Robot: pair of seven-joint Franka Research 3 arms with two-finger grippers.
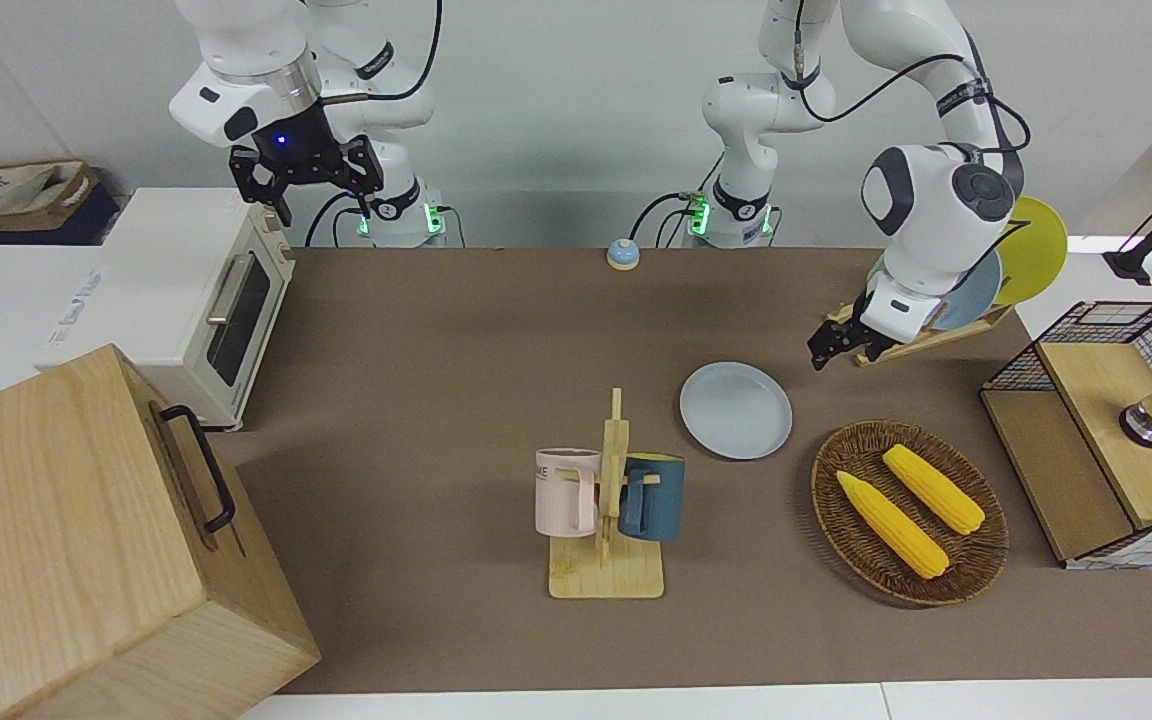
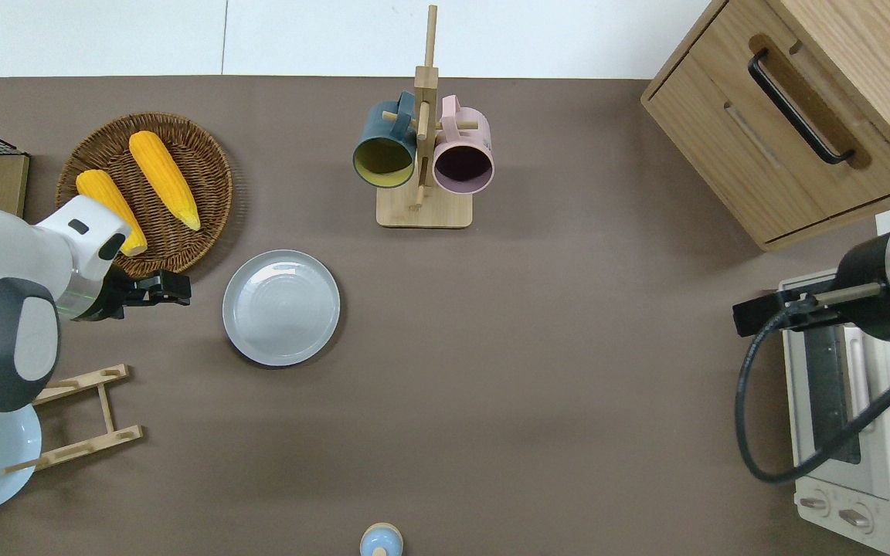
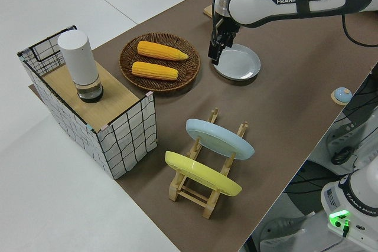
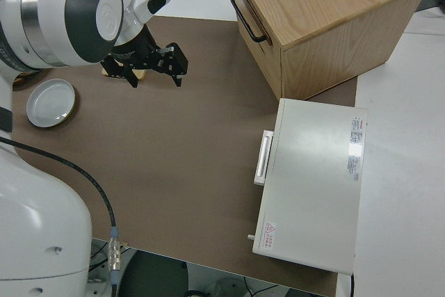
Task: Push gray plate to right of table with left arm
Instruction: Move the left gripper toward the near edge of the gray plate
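Your gray plate (image 2: 281,306) lies flat on the table (image 2: 538,371), just beside the wicker basket (image 2: 190,147) toward the right arm's end. The left gripper (image 2: 171,288), fingers pinched together and empty, sits between basket and plate, just short of the rim. Keep the tips low against the rim's middle and push steadily so the plate slides straight, not spinning.

Item count, tabletop
Plates: 3, gray plate (image 1: 735,410), sky-blue plate (image 3: 219,138), yellow plate (image 3: 202,173). Mugs: 2, pink mug (image 1: 565,491), teal mug (image 1: 652,497). Corn cobs: 2, first cob (image 1: 891,523), second cob (image 1: 933,488). Wicker basket (image 1: 976,563): 1.

Front, overhead, two raised side cameras.
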